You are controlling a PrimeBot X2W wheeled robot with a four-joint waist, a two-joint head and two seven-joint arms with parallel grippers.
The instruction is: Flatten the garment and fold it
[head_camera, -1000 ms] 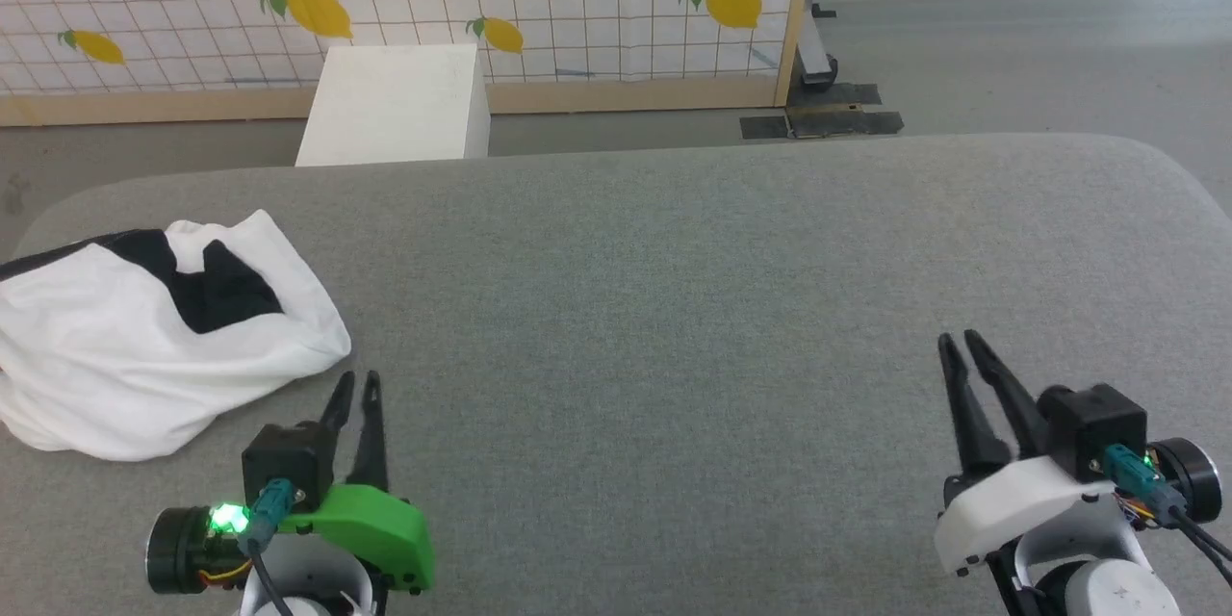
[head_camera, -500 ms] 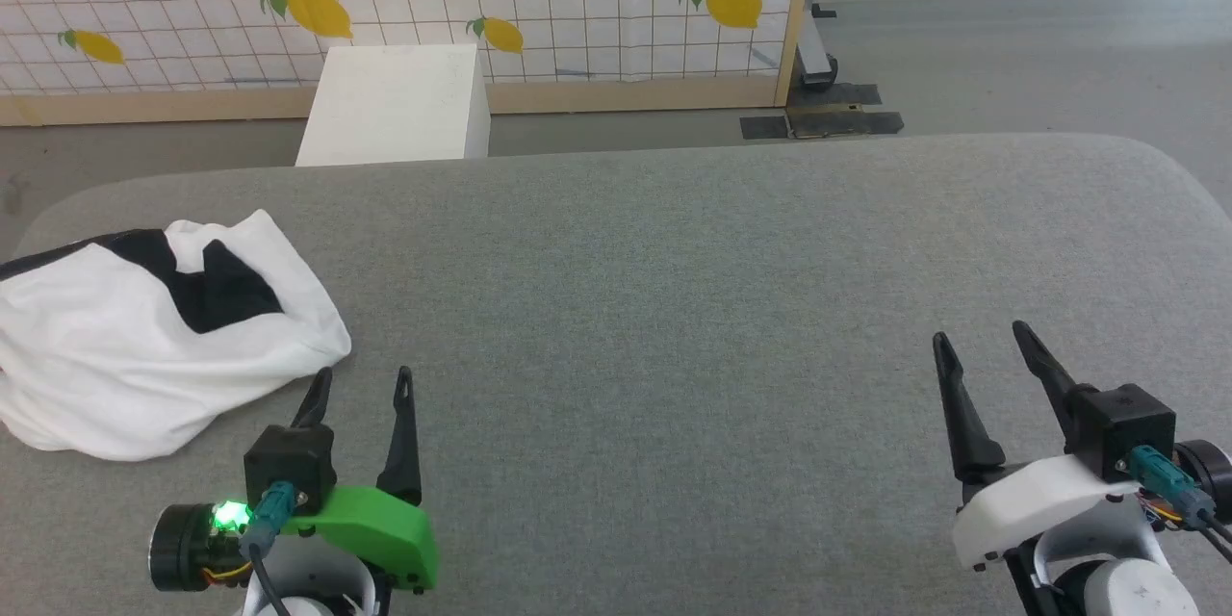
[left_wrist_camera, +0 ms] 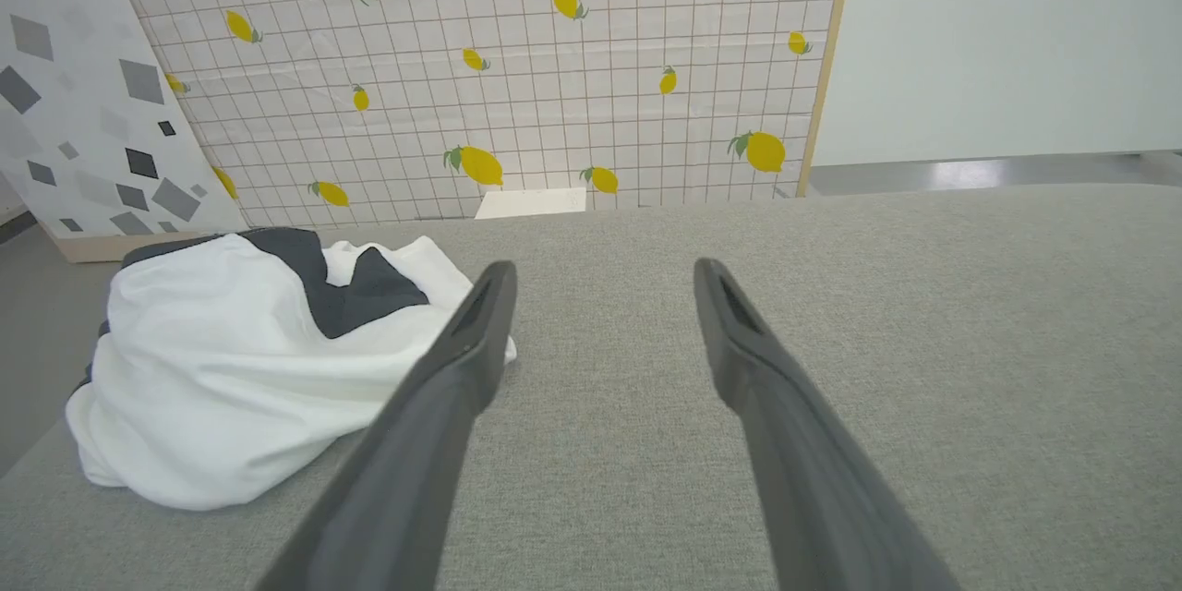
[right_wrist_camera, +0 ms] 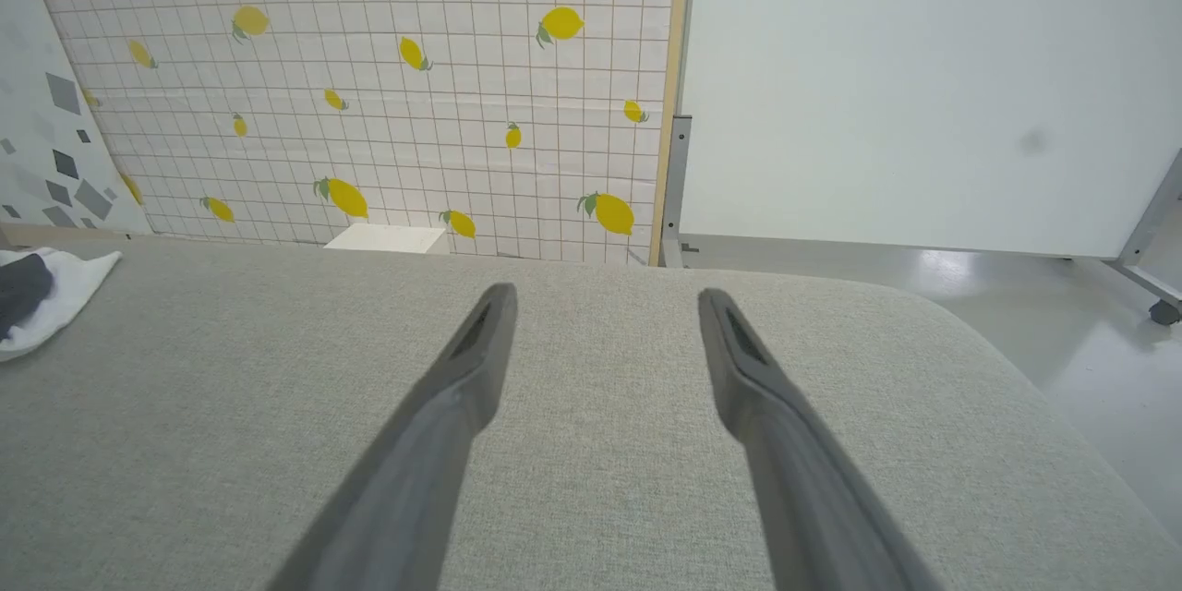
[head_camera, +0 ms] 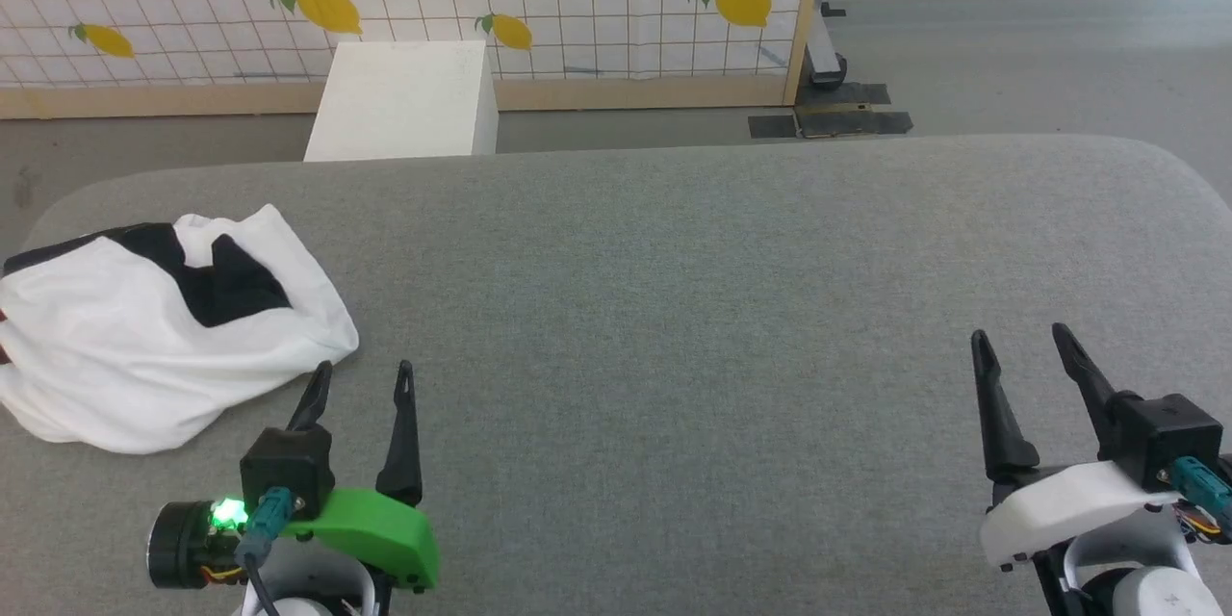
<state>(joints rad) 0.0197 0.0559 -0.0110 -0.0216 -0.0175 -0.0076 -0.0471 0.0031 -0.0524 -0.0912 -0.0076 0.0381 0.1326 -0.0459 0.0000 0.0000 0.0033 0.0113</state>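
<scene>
We have both claws spread wide and holding nothing. The left claw (head_camera: 365, 368) hovers well above the grey table (head_camera: 674, 308) with its two dark fingers well apart, and the right claw (head_camera: 1018, 333) stands the same way.

The garment (head_camera: 125, 356) lies in a crumpled heap just ahead of the left claw and off to its left. It is mostly white, with the black section showing on top toward the far side. Its nearest white corner lies below the tip of that claw's left finger, and the two do not touch. The heap is wider than it is deep, so its long axis runs roughly across the fingers rather than along them.

From the right claw the garment is well apart, far off to the left. In our judgement the left arm is the nearer one, and a reach down, forward and left would put that corner between its fingers.
</scene>
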